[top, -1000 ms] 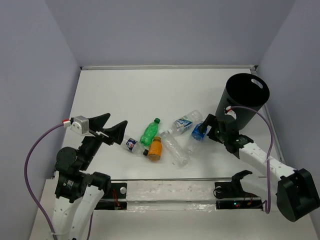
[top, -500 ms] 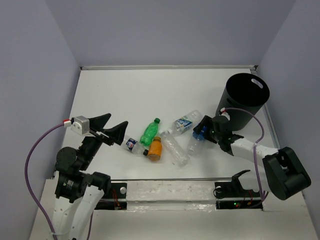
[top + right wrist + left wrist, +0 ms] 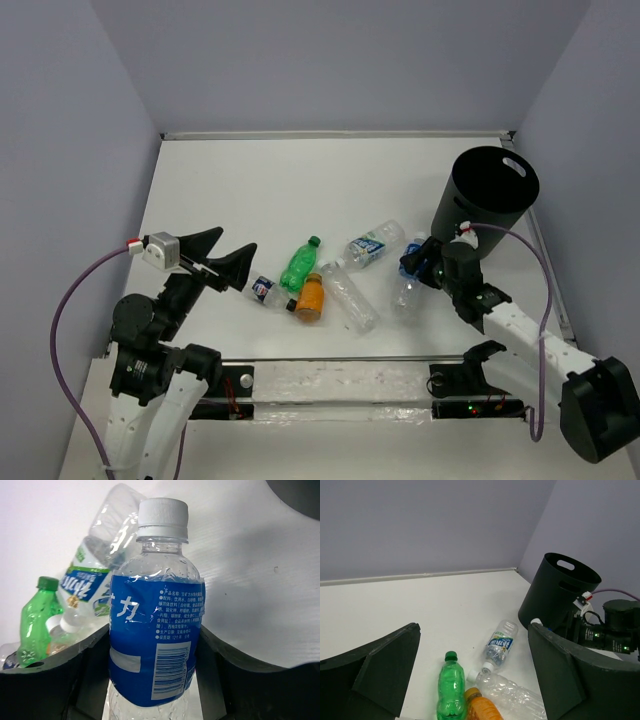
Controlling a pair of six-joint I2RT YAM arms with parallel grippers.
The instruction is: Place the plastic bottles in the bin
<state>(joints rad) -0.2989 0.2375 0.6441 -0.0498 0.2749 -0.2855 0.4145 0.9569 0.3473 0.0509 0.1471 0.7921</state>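
Over the white table (image 3: pixel 250 180), right of frame centre, a blue-labelled clear bottle (image 3: pixel 156 630) is being clamped by the right gripper (image 3: pixel 422 264) near the black bin (image 3: pixel 490 205), the left gripper (image 3: pixel 226 258) being held wide, empty.

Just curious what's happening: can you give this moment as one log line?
right gripper: shut on blue-label bottle | left gripper: open, empty | other bottles: on table | bin: upright

High overview, wrist close-ups, shared green bottle (image 3: pixel 299 265)
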